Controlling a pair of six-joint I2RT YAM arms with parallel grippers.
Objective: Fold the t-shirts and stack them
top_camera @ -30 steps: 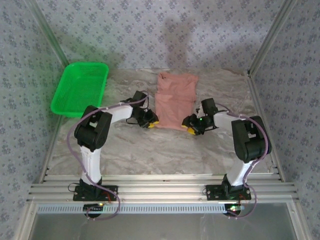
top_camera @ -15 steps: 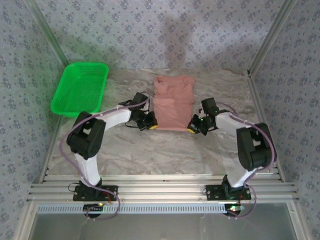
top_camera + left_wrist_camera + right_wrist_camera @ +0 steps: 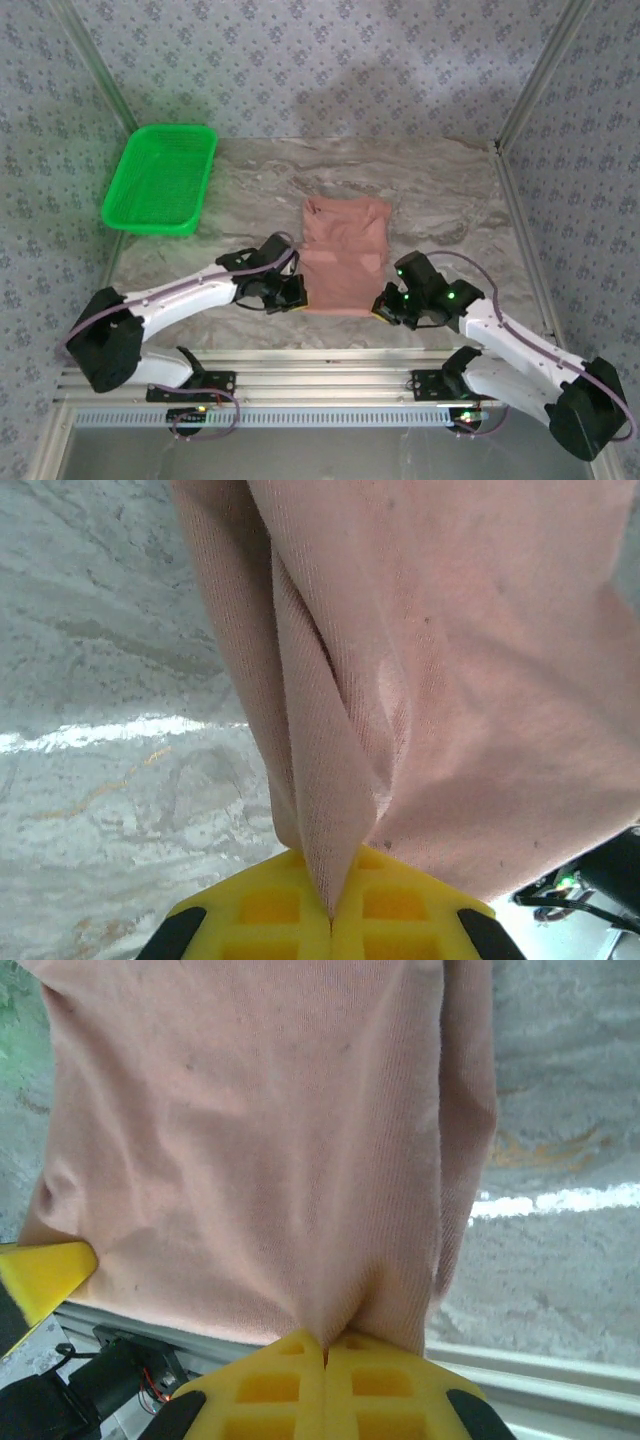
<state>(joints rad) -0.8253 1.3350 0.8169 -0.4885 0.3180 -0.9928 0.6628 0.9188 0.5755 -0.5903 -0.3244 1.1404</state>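
As left gripper (image 3: 330,912) pinches, t-shirt (image 3: 450,680) — soft, creased

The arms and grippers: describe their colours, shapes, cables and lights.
The left arm and right arm have white links, black joint housings and a pale purple cable looped along each. Small green lights glow near the right wrist. The left gripper and right gripper have black bodies and bright yellow fingers moulded with square recesses.

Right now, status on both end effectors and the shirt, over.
Left end effector shut on shirt, near left corner. Right end effector shut on near right corner. Shirt folded, near edge held up off table. Basket far left, clear of shirt.
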